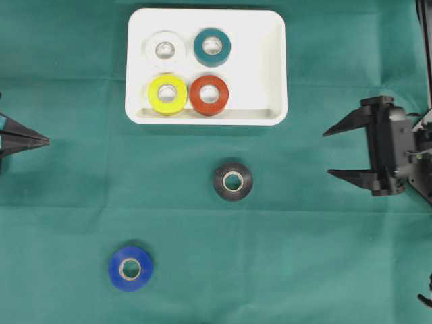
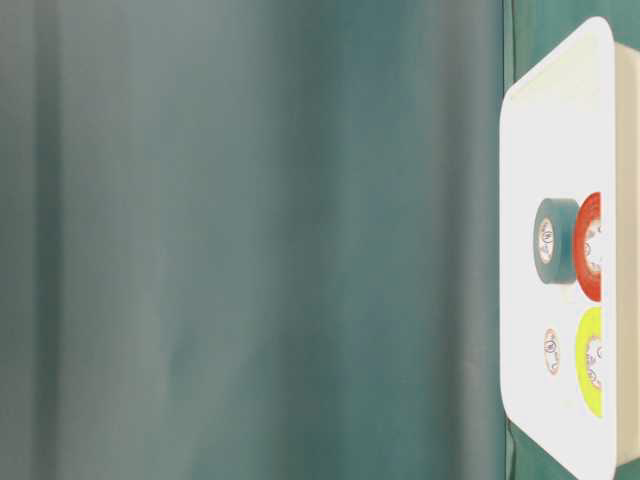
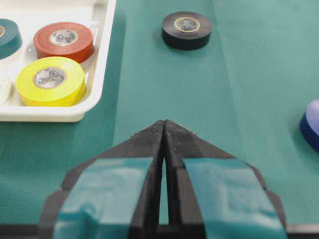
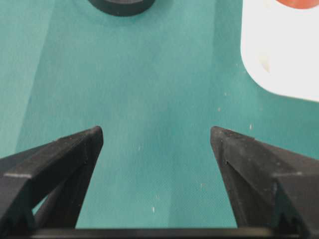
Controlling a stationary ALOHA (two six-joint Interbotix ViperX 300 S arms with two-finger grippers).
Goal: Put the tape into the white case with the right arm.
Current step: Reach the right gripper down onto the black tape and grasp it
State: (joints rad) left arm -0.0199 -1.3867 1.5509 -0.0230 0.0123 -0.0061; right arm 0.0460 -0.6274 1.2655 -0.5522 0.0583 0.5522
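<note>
My right pincer (image 1: 329, 152) gapes wide, empty; driven in low it could shove the black tape roll (image 1: 233, 180) away.

You are viewing: white case (image 1: 272, 61) — white (image 1: 165, 49), teal (image 1: 212, 46), yellow (image 1: 167, 94), red (image 1: 209, 94) rolls; black tape (image 1: 233, 181), blue tape (image 1: 130, 268) — green cloth (image 1: 304, 256).

Bright, even light — soft shadows; table-level view's left side blurred.

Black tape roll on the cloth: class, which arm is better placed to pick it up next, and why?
Right. The right gripper is open and faces the black tape roll, nothing between them. The left gripper is shut at the far edge, farther off.
</note>
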